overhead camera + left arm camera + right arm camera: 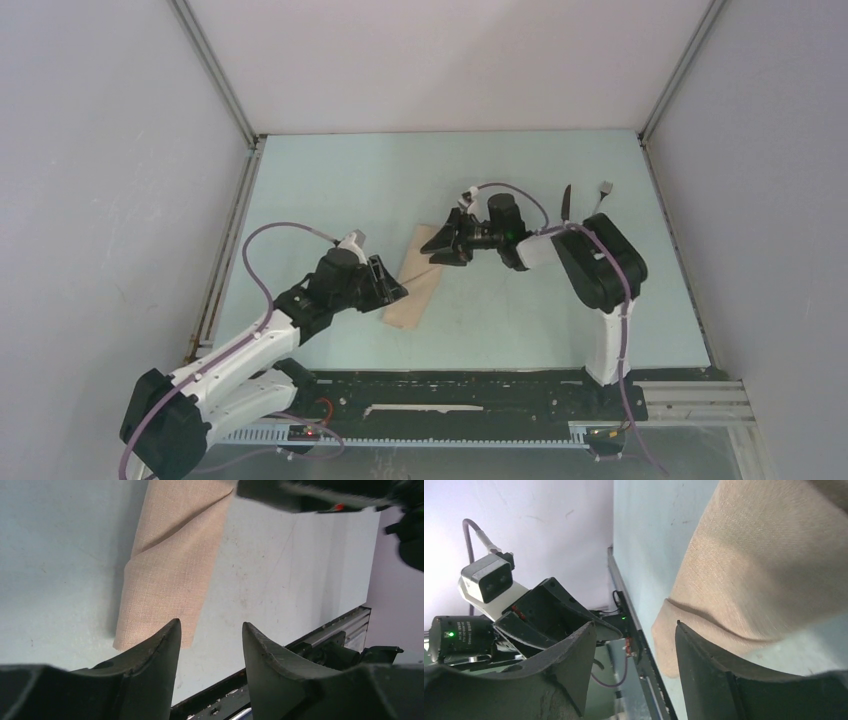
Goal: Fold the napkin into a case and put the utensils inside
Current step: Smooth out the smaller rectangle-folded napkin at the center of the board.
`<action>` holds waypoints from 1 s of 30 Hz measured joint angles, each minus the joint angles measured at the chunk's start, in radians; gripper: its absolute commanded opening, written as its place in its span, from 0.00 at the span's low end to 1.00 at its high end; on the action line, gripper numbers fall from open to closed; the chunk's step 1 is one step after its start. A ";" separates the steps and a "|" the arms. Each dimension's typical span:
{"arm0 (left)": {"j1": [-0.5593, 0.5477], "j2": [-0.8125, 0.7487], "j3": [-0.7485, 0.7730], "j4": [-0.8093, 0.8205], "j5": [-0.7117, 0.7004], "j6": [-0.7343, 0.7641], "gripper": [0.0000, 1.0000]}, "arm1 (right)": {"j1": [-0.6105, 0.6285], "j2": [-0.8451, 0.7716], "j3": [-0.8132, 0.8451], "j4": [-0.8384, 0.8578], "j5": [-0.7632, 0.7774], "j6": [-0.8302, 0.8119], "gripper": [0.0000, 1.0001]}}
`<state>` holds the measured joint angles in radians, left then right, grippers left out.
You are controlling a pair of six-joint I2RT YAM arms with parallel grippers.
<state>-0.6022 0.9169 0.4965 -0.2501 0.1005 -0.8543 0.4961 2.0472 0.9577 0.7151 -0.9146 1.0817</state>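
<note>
Spreading the left gripper point(211, 626) partway at the near end of the napkin point(170, 570), pinching nothing, overlapping the cloth's near corner with one fingertip; touching or hanging clear, not possible to tell. Spreading the right gripper point(635, 626) as well, holding nothing, hovering at the napkin's far end and pointing left. Lying mid-table as a narrow folded strip, running from near to far and leaning slightly right, showing straight long edges, a square near edge and one diagonal crease across the upper layer. Leaving bare pale-green table point(330, 190) showing left, right and far of the strip, plus a band between its near edge and the black rail point(480, 385). Resting well apart at far right, beyond the right arm's elbow: black knife point(566, 203) and grey fork point(604, 189), side by side. Closing in with white walls point(100, 200) on left, far and right.
</note>
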 measured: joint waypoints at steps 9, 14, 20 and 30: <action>-0.002 0.010 0.000 -0.007 0.019 0.015 0.57 | -0.067 -0.177 -0.006 -0.384 0.102 -0.217 0.59; -0.002 0.006 0.000 -0.007 0.044 0.017 0.57 | -0.039 -0.145 -0.055 -0.390 0.129 -0.201 0.47; -0.002 -0.080 0.010 -0.043 0.039 0.018 0.57 | 0.111 -0.100 -0.102 -0.306 0.228 -0.108 0.31; -0.003 -0.208 0.089 -0.147 -0.005 0.026 0.57 | 0.310 -0.046 -0.061 -0.203 0.384 -0.019 0.24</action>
<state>-0.6048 0.7086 0.5854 -0.3969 0.0959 -0.8288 0.8062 2.0014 0.8963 0.5121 -0.5304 1.0622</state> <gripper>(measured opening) 0.573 0.218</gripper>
